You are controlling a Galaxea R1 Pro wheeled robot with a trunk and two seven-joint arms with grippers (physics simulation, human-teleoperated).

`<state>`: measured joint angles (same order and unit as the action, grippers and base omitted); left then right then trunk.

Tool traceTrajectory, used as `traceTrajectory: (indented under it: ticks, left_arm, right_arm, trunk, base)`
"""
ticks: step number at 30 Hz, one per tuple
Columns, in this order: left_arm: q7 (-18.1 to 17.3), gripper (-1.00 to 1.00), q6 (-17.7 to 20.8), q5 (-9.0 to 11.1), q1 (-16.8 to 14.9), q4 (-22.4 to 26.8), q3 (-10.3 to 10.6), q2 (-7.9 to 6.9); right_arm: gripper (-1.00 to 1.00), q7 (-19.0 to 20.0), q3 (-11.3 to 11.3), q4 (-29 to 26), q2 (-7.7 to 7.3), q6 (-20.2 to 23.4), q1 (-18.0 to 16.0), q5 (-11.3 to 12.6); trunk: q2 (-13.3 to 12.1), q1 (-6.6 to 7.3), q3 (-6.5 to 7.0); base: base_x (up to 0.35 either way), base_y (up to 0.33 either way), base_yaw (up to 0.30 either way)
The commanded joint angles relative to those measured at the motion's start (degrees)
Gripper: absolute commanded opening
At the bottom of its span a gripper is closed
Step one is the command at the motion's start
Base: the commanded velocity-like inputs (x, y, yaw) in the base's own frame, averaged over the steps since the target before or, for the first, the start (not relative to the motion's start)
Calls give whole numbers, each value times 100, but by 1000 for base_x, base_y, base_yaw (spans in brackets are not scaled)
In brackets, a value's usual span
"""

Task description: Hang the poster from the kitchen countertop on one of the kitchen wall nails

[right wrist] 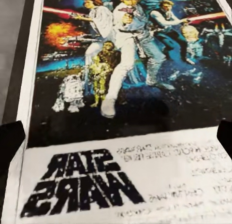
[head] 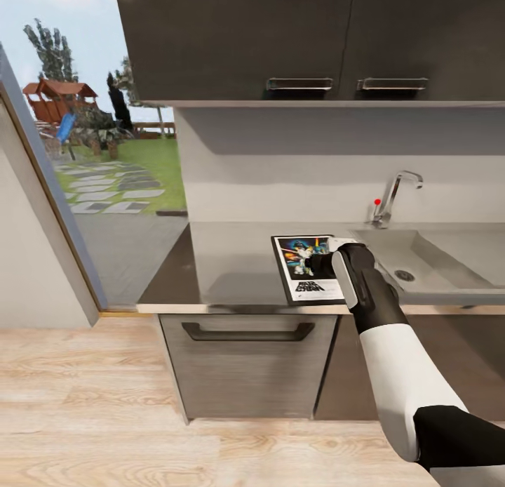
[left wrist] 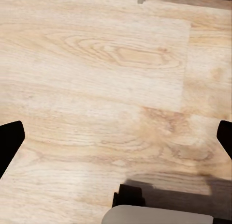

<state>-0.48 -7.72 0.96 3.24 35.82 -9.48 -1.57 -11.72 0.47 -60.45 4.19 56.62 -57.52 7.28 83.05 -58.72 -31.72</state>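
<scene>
The poster lies flat on the kitchen countertop, just beside the sink basin and near the counter's front edge. The right gripper hovers directly over it — its fingers spread wide at either side of the artwork, holding nothing. The left gripper is also spread apart, over the pale wooden floor.

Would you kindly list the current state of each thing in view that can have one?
poster: lying flat on the kitchen countertop, not lifted.
right gripper: open, over the poster.
left gripper: open, empty, above the wooden floor.
tap: no water running.
upper cabinets: closed.
drawer: closed.
</scene>
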Motion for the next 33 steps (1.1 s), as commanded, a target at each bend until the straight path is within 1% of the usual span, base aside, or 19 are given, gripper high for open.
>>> traceTrajectory:
  ticks: [1,5,13,17,19,20,22,27,29,33]
  left_arm:
    - [-5,100,-11,10,1,4,-1,0]
    - [-5,100,-13,10,1,4,-1,-1]
    - [-5,100,-11,10,1,4,-1,0]
    - [-5,100,-11,10,1,4,-1,-1]
    - [-5,100,-12,10,1,4,-1,-1]
    - [-5,100,-14,10,1,4,-1,-1]
    - [-5,100,-13,10,1,4,-1,-1]
    - [-5,100,-16,10,1,4,-1,-1]
    - [-5,100,-15,10,1,4,-1,-1]
    - [-5,100,-15,10,1,4,-1,-1]
  right_arm:
    - [100,-58,5,-2,2,16,-5,61]
    - [100,-58,5,5,2,15,-5,63]
    - [100,-68,7,33,10,14,-5,42]
    - [100,-84,19,211,11,0,-3,28]
    - [100,-91,68,303,9,-6,-4,23]
    - [100,-145,270,419,5,-18,-4,16]
    - [100,-287,377,462,4,-23,-5,15]
    - [100,-522,453,493,3,-37,-5,18]
    - [100,-586,471,504,3,-121,-5,19]
    - [100,-633,483,529,3,-213,-5,19]
  trunk:
    - [3,0,-5]
    - [3,0,-5]
    - [3,0,-5]
    - [3,0,-5]
    - [3,0,-5]
    - [3,0,-5]
    - [3,0,-5]
    - [3,0,-5]
    - [3,0,-5]
    - [3,0,-5]
  base:
    - [0,286,0]
    - [0,267,0]
    - [7,36,0]
    - [45,5,0]
    - [23,2,0]
    - [8,1,0]
    - [5,1,0]
    - [2,0,0]
    - [1,0,0]
    - [0,0,0]
